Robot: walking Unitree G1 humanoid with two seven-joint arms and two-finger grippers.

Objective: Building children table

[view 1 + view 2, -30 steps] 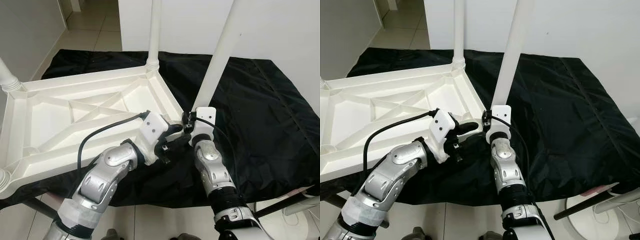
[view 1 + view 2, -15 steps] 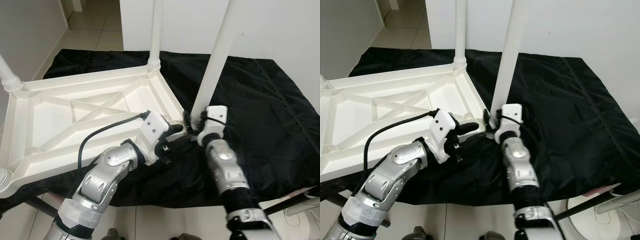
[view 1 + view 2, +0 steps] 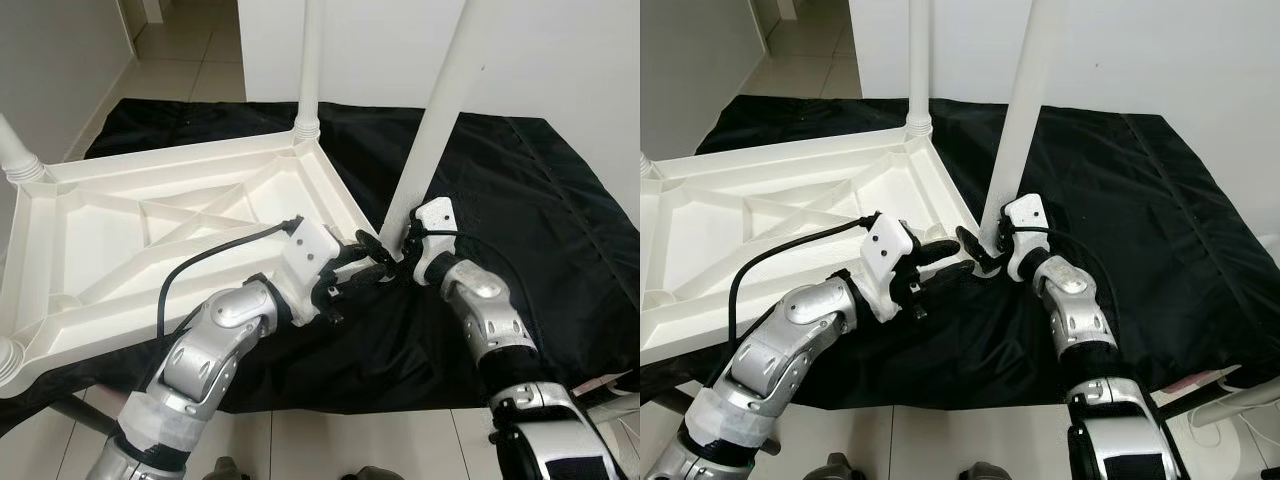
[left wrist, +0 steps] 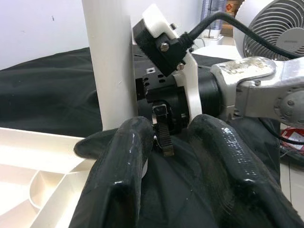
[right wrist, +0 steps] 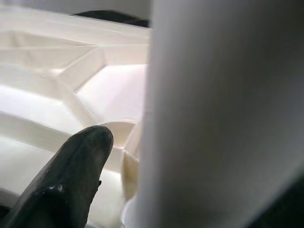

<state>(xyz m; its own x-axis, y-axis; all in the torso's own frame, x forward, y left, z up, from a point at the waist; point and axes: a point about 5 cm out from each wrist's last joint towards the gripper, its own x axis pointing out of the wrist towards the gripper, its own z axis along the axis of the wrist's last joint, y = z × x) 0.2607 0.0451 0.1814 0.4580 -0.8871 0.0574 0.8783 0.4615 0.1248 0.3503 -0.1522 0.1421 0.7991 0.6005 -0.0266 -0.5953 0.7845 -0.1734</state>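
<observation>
At table corner [image 3: 345,215], leg [image 3: 432,125] (upright)

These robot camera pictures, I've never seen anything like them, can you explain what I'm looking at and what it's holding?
It is a humanoid robot. Two pictures come from its head, looking down; two come from cameras on its wrists. A white children's table lies upside down on a black cloth. The right gripper has its fingers around the base of the white table leg at the table's near corner. The left gripper reaches to that same corner, fingers open, just beside the leg.
</observation>
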